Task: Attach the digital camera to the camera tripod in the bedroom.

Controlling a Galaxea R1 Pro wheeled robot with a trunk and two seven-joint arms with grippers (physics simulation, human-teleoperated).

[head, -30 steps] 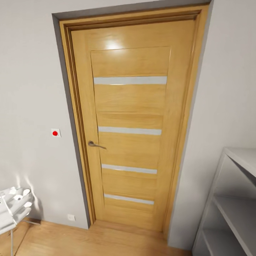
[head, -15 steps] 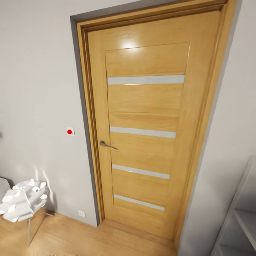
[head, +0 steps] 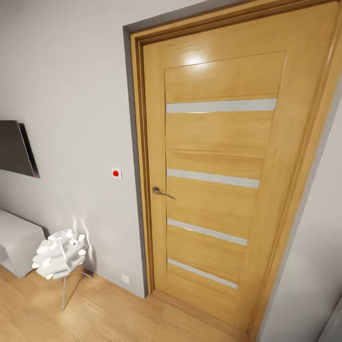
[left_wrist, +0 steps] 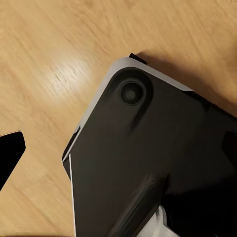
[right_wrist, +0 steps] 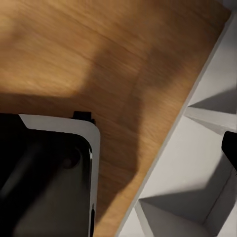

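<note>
- Light grey walls (head: 71,95) and a wood plank floor (head: 104,318) make up the head view; neither the digital camera nor the camera tripod can be located from these views.
- One closed wooden door (head: 223,166) in a wood frame, carrying four pale horizontal strips and one metal lever handle (head: 162,192).
- One small white wall plate with a red dot (head: 116,173), beside the door frame; one white socket (head: 125,279) low on the same wall.
- One dark flat panel (head: 14,148) mounted on the wall at the far left.
- One white lamp with a petal-like shade (head: 59,253) on thin metal legs, standing on the floor just beside one grey block of furniture (head: 16,242).
- Left wrist view: the robot's black, grey-edged base (left_wrist: 158,158) over the plank floor; one dark tip at the frame edge, so the left pincer's state cannot be told.
- Right wrist view: the same base (right_wrist: 47,173), plank floor, and one white shelf unit (right_wrist: 192,187); the right pincer's state likewise cannot be told.
</note>
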